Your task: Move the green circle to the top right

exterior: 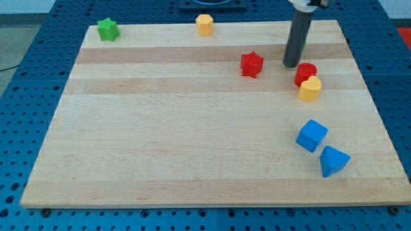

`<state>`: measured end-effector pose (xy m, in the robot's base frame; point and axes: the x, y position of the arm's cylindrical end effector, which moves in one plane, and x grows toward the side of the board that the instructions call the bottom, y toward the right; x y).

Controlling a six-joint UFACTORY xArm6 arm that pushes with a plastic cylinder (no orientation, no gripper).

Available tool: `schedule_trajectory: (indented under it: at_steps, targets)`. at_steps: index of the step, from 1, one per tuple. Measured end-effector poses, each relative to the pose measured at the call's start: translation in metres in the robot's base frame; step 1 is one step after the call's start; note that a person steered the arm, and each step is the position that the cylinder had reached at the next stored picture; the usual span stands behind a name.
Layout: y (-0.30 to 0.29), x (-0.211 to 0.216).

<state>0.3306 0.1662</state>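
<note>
My tip (292, 65) rests on the wooden board (180, 141) near the view's top right. Only a thin green sliver (306, 43) shows at the rod's right edge. It may be the green circle, mostly hidden behind the rod. A red circle (306, 72) lies just right of and below the tip. A red star (252, 64) lies to the tip's left.
A yellow block (309, 89) touches the red circle from below. A blue square block (311, 135) and a blue triangle (333, 160) lie at the lower right. A green star (108, 29) sits at the top left, and a yellow block (204, 24) at the top middle.
</note>
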Motion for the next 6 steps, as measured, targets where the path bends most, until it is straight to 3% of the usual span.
schedule_trajectory:
  at_steps: [6]
  targets:
    - [0.012,-0.079]
